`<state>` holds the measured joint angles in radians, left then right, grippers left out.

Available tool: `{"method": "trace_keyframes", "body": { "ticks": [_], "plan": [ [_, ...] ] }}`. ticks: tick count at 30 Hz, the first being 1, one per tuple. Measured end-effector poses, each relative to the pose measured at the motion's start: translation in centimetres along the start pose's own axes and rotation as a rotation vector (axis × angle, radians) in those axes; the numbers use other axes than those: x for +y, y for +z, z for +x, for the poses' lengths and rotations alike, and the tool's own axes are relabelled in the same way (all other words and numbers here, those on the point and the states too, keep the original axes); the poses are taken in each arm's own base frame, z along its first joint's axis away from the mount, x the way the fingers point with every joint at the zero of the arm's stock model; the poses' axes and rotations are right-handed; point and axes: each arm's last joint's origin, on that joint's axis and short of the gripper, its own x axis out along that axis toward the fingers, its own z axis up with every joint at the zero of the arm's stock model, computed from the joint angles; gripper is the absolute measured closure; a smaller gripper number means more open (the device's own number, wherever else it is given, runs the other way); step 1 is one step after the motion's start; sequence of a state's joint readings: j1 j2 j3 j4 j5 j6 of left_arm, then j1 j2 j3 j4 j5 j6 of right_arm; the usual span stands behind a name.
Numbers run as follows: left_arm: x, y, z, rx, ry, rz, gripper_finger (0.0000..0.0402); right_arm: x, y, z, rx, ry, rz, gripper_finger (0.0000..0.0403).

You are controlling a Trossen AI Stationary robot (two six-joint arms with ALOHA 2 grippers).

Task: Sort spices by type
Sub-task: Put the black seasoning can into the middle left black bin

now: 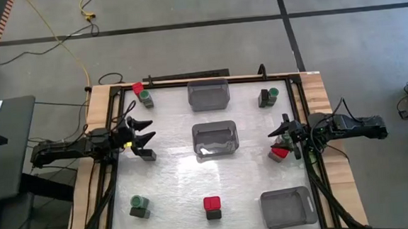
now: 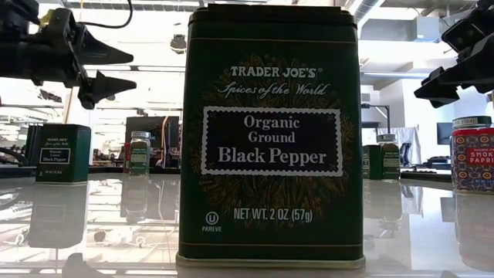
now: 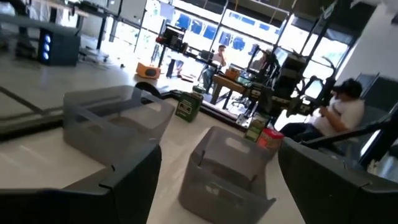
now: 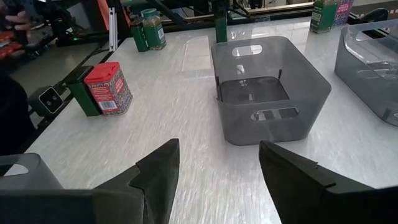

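The spices stand upright on their bases in small groups. A red-capped and a green-capped jar [image 1: 143, 94] are at the far left, and a black tin with a green-capped jar [image 1: 268, 96] at the far right. One black tin [image 1: 147, 155] stands just near-side of my left gripper [image 1: 151, 130], and a red tin [image 1: 279, 153] beside my right gripper [image 1: 276, 130]. A green-capped pair [image 1: 139, 206] is at the near left. A red tin and black pepper tin [image 2: 270, 131] are at the near middle. Both grippers hover open above the table with nothing between their fingers.
Three translucent grey bins stand on the table: one at the far middle [image 1: 208, 93], one in the centre [image 1: 215, 139], one at the near right [image 1: 288, 207]. A black frame [image 1: 188, 81] borders the table. People sit in the room behind [image 3: 339, 109].
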<state>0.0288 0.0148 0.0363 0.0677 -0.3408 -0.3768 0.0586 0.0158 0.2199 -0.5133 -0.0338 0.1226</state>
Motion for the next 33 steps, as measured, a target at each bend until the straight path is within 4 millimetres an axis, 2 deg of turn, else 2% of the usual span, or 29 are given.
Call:
{"method": "trace_keyframes", "body": {
  "ticks": [6,10,15,21,24,28,33],
  "plan": [
    [0.0,0.1,0.0,-0.011,0.017,-0.094,0.0091,0.0,0.0,0.0,0.000,0.000,0.000,0.0154],
    [-0.2,0.8,-0.1,-0.014,0.030,-0.108,0.0091,0.0,0.0,0.0,0.000,0.000,0.000,0.0154],
    [-1.0,3.7,-0.5,-0.066,0.059,-0.115,0.0099,0.0,0.0,0.0,0.000,0.000,0.000,0.0154],
    [-2.4,7.2,-0.7,-0.020,0.067,-0.050,0.0117,0.0,0.0,0.0,0.000,0.000,0.000,0.0154],
    [-3.2,9.4,-0.7,0.040,0.089,-0.034,0.0125,0.0,0.0,0.0,0.000,0.000,0.000,0.0154],
    [-4.5,12.2,-0.3,0.167,0.131,0.131,0.0131,0.0,0.0,0.0,0.000,0.000,0.000,0.0154],
    [-5.7,13.6,1.7,0.440,0.215,0.299,0.0133,0.0,0.0,0.0,0.000,0.000,0.000,0.0154]
  ]
}}
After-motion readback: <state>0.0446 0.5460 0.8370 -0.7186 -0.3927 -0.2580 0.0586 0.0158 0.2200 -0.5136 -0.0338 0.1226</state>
